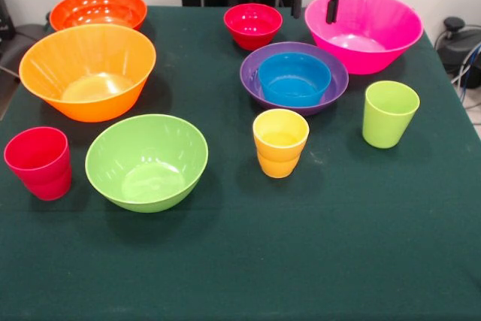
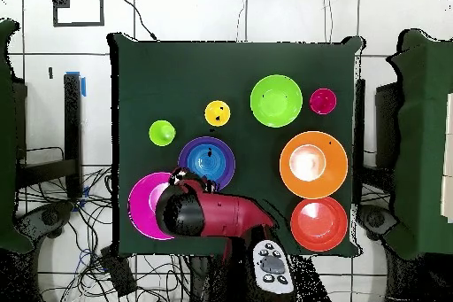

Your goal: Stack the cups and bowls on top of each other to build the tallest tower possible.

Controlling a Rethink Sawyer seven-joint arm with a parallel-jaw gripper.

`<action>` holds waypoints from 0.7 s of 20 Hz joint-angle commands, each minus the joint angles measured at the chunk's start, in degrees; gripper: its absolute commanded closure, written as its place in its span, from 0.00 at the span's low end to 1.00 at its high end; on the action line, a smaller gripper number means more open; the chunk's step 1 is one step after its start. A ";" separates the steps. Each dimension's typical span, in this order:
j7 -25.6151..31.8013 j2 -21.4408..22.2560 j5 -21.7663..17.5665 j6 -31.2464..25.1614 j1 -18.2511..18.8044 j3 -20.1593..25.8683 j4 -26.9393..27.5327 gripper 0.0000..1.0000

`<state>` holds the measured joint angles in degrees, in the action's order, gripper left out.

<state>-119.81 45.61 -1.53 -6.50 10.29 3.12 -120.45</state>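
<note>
The tower is a purple bowl (image 1: 250, 74) with the small blue bowl (image 1: 294, 78) nested in it, at the table's middle right. My gripper (image 1: 314, 7) hangs open and empty at the far side, over the left rim of the large pink bowl (image 1: 368, 31). The small red bowl (image 1: 253, 24) stands just left of it. The light orange bowl (image 1: 88, 69) and red-orange bowl (image 1: 98, 9) are at the left, and the lime green bowl (image 1: 146, 161) is in front of them. The red cup (image 1: 39, 162), yellow cup (image 1: 280, 142) and lime green cup (image 1: 389, 113) stand upright.
The table (image 1: 316, 253) has a dark green cloth. In the overhead view my arm (image 2: 221, 217) lies over the pink bowl (image 2: 142, 205) and hides the small red bowl. A control panel with buttons is built into my arm. Cables run off the table's sides.
</note>
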 commanded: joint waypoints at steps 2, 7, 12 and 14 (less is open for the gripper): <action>-4.20 -3.92 -3.43 -0.32 -0.95 1.98 -2.74 0.00; -4.81 -5.13 -3.29 0.83 -1.94 1.59 -2.25 0.00; -5.10 -4.16 -2.90 0.40 -1.80 2.31 -3.19 0.00; -5.01 -3.99 -2.91 0.10 -2.06 1.99 -3.11 0.00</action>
<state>-119.81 43.87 -1.64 -6.49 9.62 3.11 -120.64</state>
